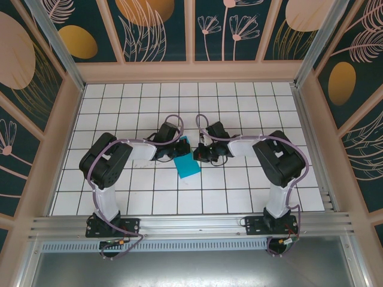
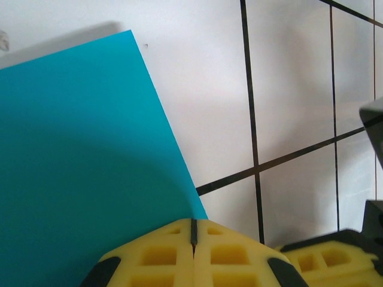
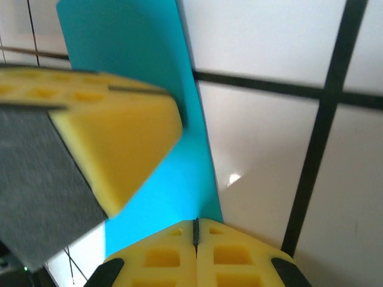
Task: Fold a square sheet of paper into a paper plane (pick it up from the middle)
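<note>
Both grippers met at the middle of the gridded table (image 1: 239, 191). The left gripper (image 1: 177, 150) was clenched, and in its wrist view its closed pads (image 2: 161, 257) appeared to pinch the near corner of the square sheet of paper (image 2: 78, 167), which spread ahead and to the left of its tips. The right gripper (image 1: 201, 153) was clenched too. Its tips (image 3: 195, 230) bit the sheet's lower edge, and the teal paper (image 3: 128, 42) rose straight ahead of them. From above the sheet (image 1: 188, 162) read as a narrow tilted rectangle between the two grippers; whether it was folded or only standing on edge could not be told.

To do the step well, the two pinches would probably need to move together, keeping the edge taut and aligned, since thin paper buckles or tears if one side leads.

The crowding was the main obstacle. The left gripper's fingers (image 3: 119, 137) stood just left of the right gripper's tips, and the right gripper's finger (image 2: 320, 263) sat just right of the left one's. The painted wall panels (image 1: 158, 24) were well apart.
</note>
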